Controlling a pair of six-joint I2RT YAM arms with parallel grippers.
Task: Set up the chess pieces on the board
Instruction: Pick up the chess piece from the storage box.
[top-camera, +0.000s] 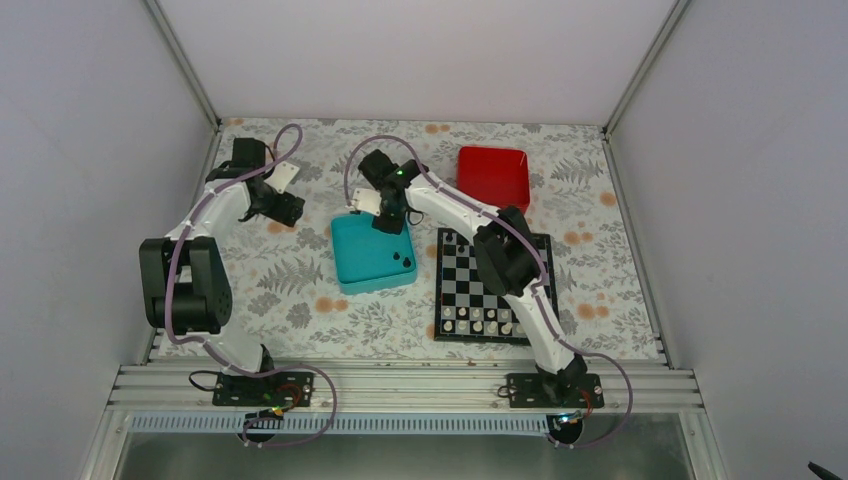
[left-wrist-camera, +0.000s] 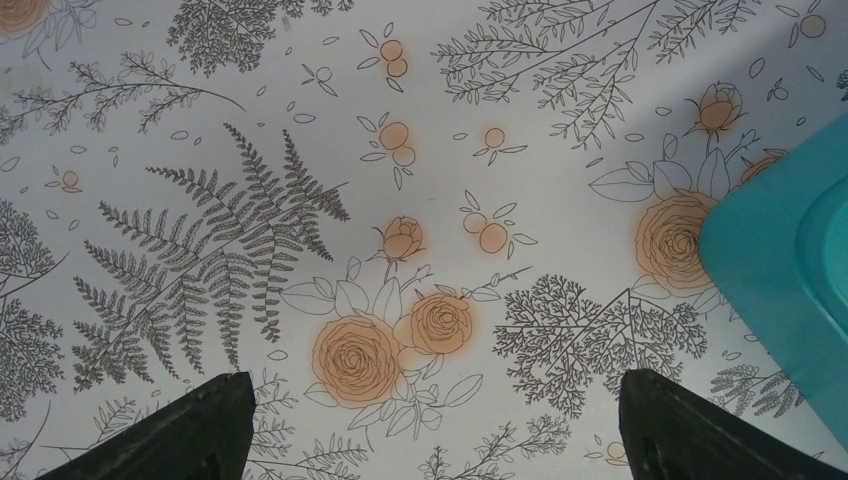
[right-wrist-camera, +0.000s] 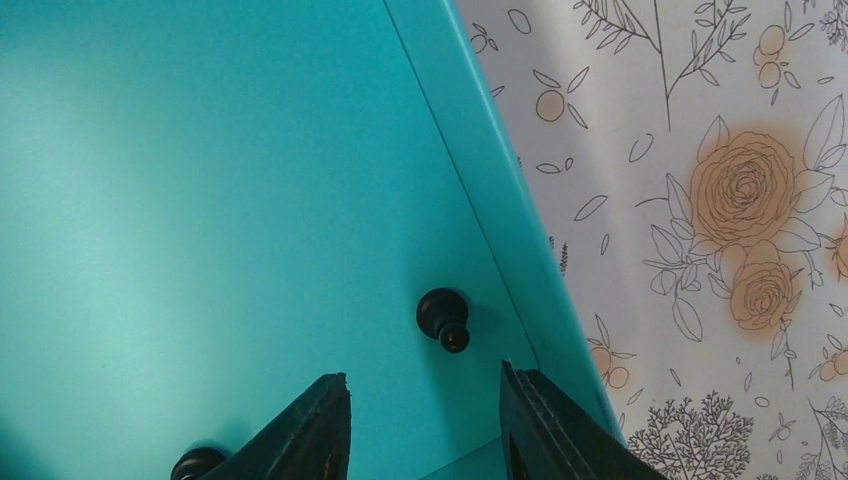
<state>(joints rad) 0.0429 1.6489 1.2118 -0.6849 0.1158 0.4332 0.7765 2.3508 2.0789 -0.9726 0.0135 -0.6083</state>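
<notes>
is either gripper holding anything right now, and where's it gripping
Nothing is held. The right gripper stands open above the teal tray, a black pawn lying just beyond its fingertips, untouched. The left gripper is open over the tablecloth.

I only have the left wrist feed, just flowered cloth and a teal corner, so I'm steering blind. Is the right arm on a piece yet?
Observer: Not yet. The right gripper hangs over the teal tray, jaws apart with nothing between them.
Operator: Any piece near it?
Observer: Yes. A black pawn rests on the tray floor just beyond the fingertips, close to the tray's wall.
Operator: And where is the board?
Observer: The board lies to the right of the tray, and pale pieces line its near edge.
</notes>
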